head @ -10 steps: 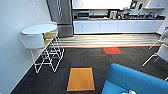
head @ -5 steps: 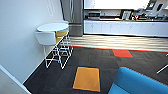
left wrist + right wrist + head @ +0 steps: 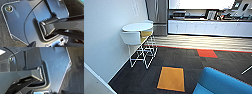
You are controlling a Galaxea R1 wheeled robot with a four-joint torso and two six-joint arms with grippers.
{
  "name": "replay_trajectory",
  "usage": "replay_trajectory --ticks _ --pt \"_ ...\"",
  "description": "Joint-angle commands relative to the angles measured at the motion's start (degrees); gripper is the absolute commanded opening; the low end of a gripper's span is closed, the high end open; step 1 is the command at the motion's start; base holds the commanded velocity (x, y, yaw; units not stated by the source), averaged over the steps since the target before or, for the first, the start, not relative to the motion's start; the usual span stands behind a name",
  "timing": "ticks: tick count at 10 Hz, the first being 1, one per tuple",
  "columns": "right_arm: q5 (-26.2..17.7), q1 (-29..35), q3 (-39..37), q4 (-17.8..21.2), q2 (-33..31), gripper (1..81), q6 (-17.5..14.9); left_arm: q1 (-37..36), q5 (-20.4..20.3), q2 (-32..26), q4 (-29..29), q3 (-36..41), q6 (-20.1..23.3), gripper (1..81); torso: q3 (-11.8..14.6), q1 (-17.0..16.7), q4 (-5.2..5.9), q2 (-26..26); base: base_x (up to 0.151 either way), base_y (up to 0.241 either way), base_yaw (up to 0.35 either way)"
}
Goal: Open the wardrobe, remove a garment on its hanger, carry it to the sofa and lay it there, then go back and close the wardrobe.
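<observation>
Dark carpet (image 3: pixel 184 60) fills the head view; the blue sofa (image 3: pixel 224 83) is seen at five o'clock, a round white table (image 3: pixel 137 26) at ten o'clock. A driving stage is judged under way. The grippers are not clenched.

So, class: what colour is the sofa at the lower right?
Bright blue; the sofa shows best in the head view.
</observation>
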Motion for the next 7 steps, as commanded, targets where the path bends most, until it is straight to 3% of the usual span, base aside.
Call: replay_trajectory --ticks 1,5,7 --pt "-3.7 1.2 0.3 0.2 0.2 81.1 0.0 -1.0 2.1 -0.8 -0.5 0.2 -0.1 81.1 0.0 0.0 0.0 0.0 0.0 0.0 0.0" --pt "-3.6 1.2 0.1 0.4 0.0 81.1 0.1 -0.8 2.1 -0.7 -0.5 0.2 0.0 81.1 0.0 0.0 0.0 0.0 0.0 0.0 0.0" --pt "-3.6 1.0 0.0 0.4 0.0 81.1 0.1 -0.4 1.6 -0.7 -0.6 0.2 0.0 81.1 0.0 0.1 0.0 0.0 -0.078 0.0 0.0"
